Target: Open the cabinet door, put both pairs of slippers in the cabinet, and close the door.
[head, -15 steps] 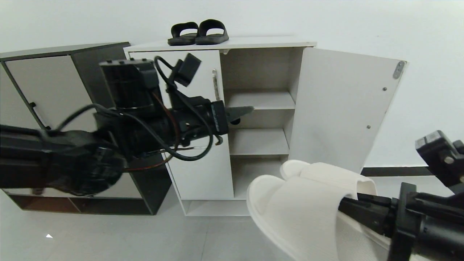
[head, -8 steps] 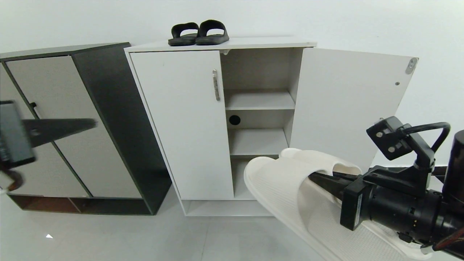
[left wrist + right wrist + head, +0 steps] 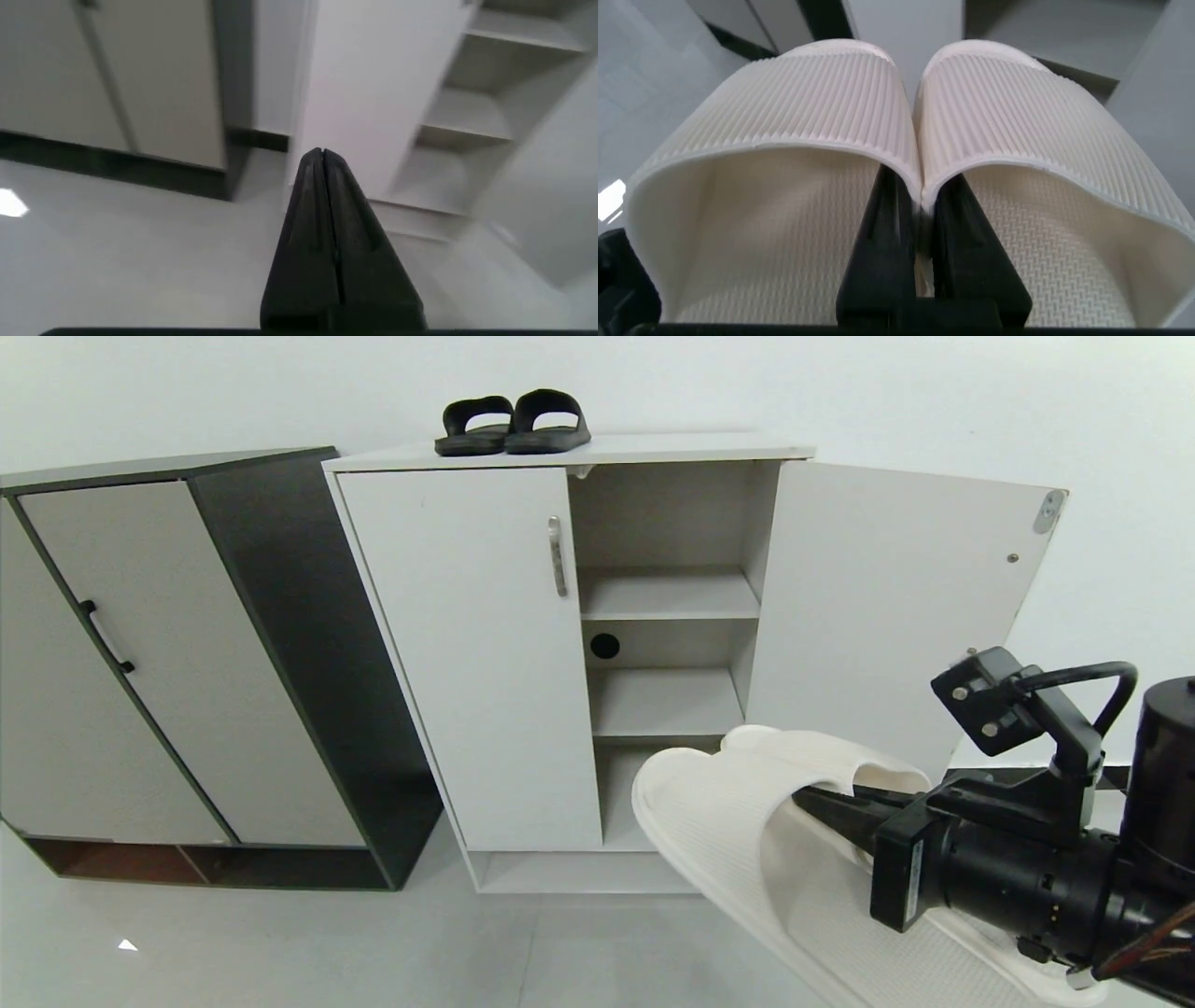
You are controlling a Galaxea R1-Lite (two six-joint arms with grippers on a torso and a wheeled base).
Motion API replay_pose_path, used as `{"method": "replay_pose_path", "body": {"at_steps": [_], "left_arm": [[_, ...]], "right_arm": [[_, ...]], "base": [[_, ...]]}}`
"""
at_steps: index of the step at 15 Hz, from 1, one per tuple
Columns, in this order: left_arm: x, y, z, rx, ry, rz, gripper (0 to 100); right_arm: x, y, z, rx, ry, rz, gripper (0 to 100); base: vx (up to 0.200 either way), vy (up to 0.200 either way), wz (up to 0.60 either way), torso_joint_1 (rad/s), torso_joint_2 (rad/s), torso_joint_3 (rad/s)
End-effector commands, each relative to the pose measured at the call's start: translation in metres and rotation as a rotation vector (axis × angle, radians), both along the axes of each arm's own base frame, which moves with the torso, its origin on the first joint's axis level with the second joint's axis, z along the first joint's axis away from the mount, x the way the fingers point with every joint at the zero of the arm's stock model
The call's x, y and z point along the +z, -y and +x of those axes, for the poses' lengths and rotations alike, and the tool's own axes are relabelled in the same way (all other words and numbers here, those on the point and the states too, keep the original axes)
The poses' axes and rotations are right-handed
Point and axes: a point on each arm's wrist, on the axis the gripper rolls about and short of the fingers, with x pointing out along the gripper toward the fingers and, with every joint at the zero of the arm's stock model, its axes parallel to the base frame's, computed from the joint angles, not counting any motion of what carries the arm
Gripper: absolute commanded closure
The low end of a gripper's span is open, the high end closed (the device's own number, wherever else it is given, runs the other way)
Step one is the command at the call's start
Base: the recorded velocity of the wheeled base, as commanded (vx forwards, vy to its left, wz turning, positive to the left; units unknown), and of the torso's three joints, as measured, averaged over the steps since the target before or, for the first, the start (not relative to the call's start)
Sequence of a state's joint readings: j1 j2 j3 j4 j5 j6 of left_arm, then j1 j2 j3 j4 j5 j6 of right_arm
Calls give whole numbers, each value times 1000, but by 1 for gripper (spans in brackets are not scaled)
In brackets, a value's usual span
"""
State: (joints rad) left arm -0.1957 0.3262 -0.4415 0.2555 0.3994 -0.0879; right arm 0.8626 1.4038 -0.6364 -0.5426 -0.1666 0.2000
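Currently, the white cabinet [image 3: 672, 448] is seen with its right door [image 3: 887, 616] swung wide, so that the door's free edge stands well out from the cabinet's right side. The left door [image 3: 476, 663] is shut, its metal handle [image 3: 556, 556] upright near the inner edge. Behind the open half, an upper shelf [image 3: 667, 595], a middle shelf [image 3: 665, 702] and a bottom compartment [image 3: 621, 803] are exposed, with a round hole [image 3: 605, 645] in the back panel between the two shelves.

The white slippers [image 3: 738, 821] are held side by side in front of the cabinet's open half, toes turned toward it and level with the bottom compartment. They are grasped by the right gripper [image 3: 808, 795]: one finger [image 3: 878, 243] is passed under each strap, and the two touching inner edges are pinched between the fingers.

The black slippers [image 3: 513, 422] are set as a pair on the cabinet's top, above the shut door and near its back edge.

The left gripper [image 3: 322, 161] is held over the floor [image 3: 280, 943] in front of the cabinet, pointed toward its base, with the fingers pressed together on nothing.

A dark cabinet [image 3: 261, 663] is placed near the white cabinet's left side.
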Motion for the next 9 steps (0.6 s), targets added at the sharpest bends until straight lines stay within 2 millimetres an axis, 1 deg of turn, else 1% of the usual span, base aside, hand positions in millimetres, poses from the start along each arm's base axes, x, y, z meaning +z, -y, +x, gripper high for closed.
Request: {"method": "replay_pose_path", "body": {"at_steps": [1,2,3,4,5,6,7,9], "left_arm": [[-67,0,-12,91,68,34,100],[-84,3,-1,24,125,7,100],[-90,5,2,-71,135,12,100],[-91,6,2,-90,124,7,100],[-96,7,2,-147,80,11,100],[-96,8,2,-216,72,42,100],[-97,9,2,-210,52,56,100],[-100,12,0,-90,36,76,100]], "right_arm": [[-1,0,0,2,-1,-2,100],[-1,0,-1,2,-1,-2,100],[-2,1,-2,4,-4,-5,100],[-2,2,-2,4,-4,-5,100],[-4,2,-2,6,-9,-7,100],[-4,2,-3,8,-10,-8,100],[-4,2,-3,8,-9,-10,100],[-4,2,-3,8,-9,-10,100]], "base": [[0,0,0,0,0,0],[0,0,0,0,0,0],[0,0,0,0,0,0],[0,0,0,0,0,0],[0,0,0,0,0,0],[0,0,0,0,0,0],[0,0,0,0,0,0],[0,0,0,0,0,0]]}}
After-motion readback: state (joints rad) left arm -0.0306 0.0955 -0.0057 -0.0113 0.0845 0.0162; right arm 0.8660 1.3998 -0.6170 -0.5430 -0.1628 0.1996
